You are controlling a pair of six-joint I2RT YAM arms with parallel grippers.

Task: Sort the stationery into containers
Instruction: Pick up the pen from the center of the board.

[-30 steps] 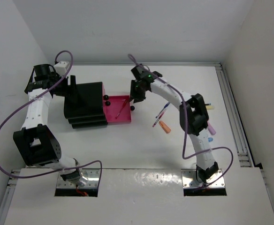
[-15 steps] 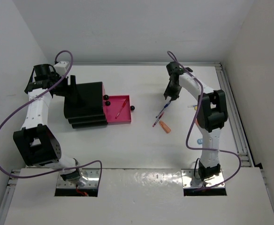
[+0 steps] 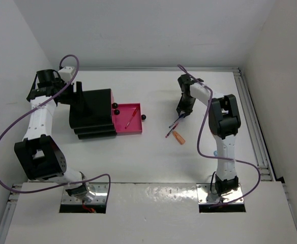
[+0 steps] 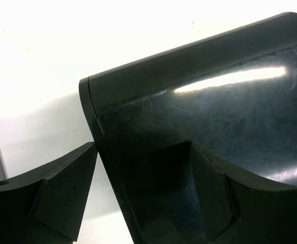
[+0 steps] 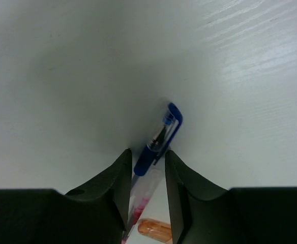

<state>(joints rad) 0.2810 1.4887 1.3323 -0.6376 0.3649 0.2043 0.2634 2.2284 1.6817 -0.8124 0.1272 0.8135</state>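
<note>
The black stepped box point(image 3: 92, 113) stands at the left, its lowest pink drawer point(image 3: 136, 129) pulled out with a red pen point(image 3: 131, 117) inside. My right gripper point(image 3: 183, 110) is down at the table, its jaws closed narrowly round a blue pen point(image 5: 157, 145) that lies flat. A second clear pen with red ink point(image 5: 142, 206) and an orange highlighter point(image 3: 178, 137) lie just beyond it. My left gripper point(image 3: 80, 94) is open and straddles the box's back wall point(image 4: 199, 101). Other highlighters are mostly hidden behind the right arm.
Three round black knobs point(image 3: 143, 118) show at the drawer fronts. A bit of a light-blue highlighter point(image 3: 216, 152) peeks out beside the right arm. White walls enclose the table at the back and sides, and a rail point(image 3: 253, 117) runs along the right edge.
My right gripper left the pink drawer, swung right and came down over the blue pen. The red pen stays in the drawer. The left arm has not moved.
</note>
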